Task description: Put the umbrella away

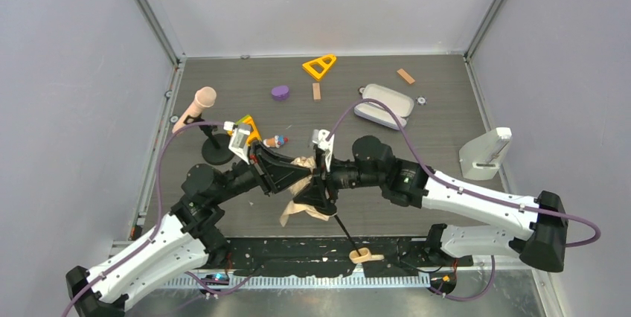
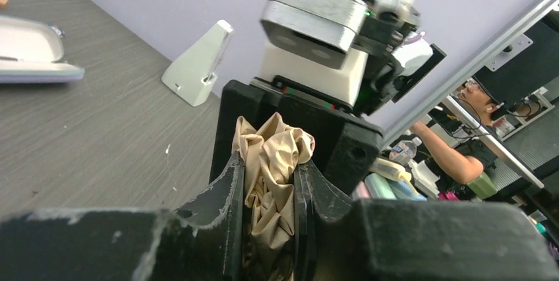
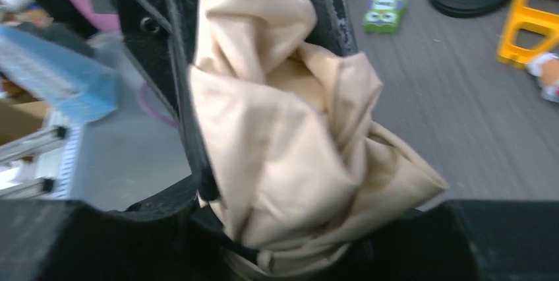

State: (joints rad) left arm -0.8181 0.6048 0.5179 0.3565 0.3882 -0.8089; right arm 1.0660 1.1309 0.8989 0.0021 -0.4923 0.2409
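Top external view: the left hand (image 1: 296, 174) clamps and the right hand (image 1: 318, 184), facing it, opens around the bunched beige canopy of the umbrella (image 1: 296, 213) over the middle of the counter (image 1: 446, 131). Its thin black shaft (image 1: 346, 232) slants rightward to the near edge, where the tan handle (image 1: 363, 256) lies.

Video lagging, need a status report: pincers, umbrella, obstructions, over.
Left pincer shut on umbrella canopy. Right pincer opening around it. Shaft and handle trail to near edge. Microphone stand close by left pincer.

L gripper (image 2: 270, 188) clamped tight & R gripper (image 3: 257, 43) opening, arms angled inward, tips meeting
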